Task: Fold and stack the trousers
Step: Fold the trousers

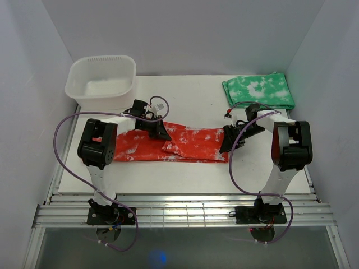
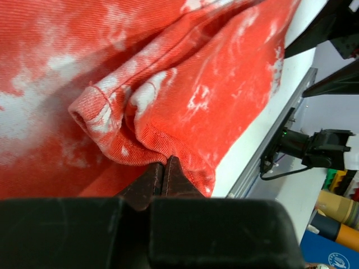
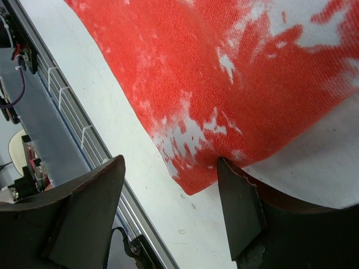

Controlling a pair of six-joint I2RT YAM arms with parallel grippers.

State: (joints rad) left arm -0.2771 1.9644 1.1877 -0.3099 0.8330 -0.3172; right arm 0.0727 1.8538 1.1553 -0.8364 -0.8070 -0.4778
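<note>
Bolted to the slotted metal rail [image 1: 185, 216] at the near edge, the two arm bases stand side by side, each trailing a purple cable [image 1: 63, 147]. Just beyond the rail the white desk [image 1: 185, 175] begins.

Across its middle lie the trousers [image 1: 190, 144], bright red-orange with white blotches, spread in a long band from left to right. Part of the cloth is doubled over near the centre, where one layer sits rumpled on another.

Over that fold sits the left gripper [image 1: 160, 130]. Its wrist view shows the fingers [image 2: 164, 168] pressed together, with a rolled hem of the trousers [image 2: 213, 84] pinched at their tips.

At the band's right end the right gripper [image 1: 230, 143] is down at the cloth. In its wrist view the gripper [image 3: 168, 168] is spread wide. One finger touches the edge of a trouser corner [image 3: 235, 73], the other stands apart over bare desk.

Farther back, a white plastic basin [image 1: 101, 96] sits at the far left corner. A folded green cloth [image 1: 259, 91] with white blotches lies at the far right, well apart from the trousers.
</note>
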